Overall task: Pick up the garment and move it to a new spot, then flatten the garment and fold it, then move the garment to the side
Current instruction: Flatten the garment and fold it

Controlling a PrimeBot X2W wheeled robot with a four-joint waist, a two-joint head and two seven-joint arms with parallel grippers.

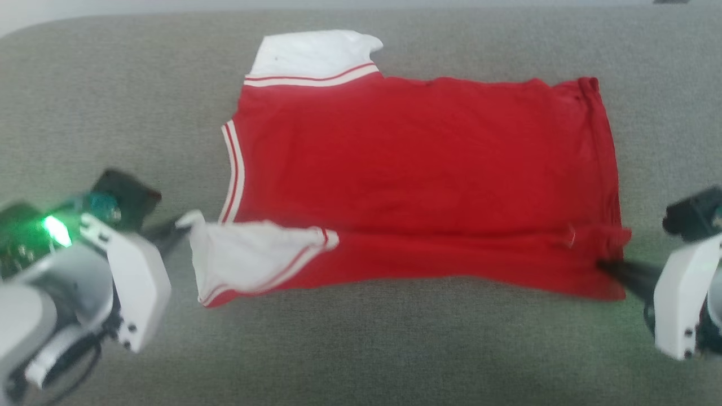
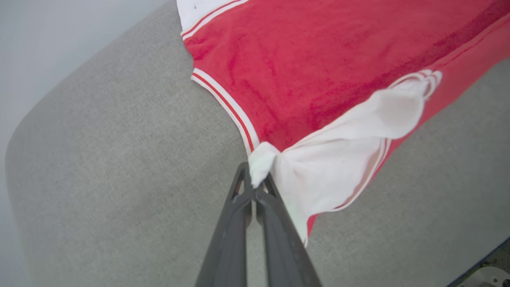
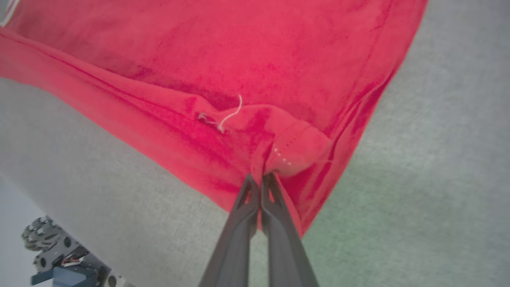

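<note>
1. A grey surface [image 1: 361, 349] covered in woven cloth spreads from left to right and from near to far.
2. Its far left corner is rounded, and its far edge runs nearly straight across.
3. Beyond that corner and edge lies a plain pale backdrop [image 1: 14, 20], whitish grey, too bare to tell wall from floor.
4. A small dark shape [image 1: 671, 1] sits at the far right, too cropped to identify.
5. The light is soft and even, with a faint green tinge on the surface at the near right.
</note>
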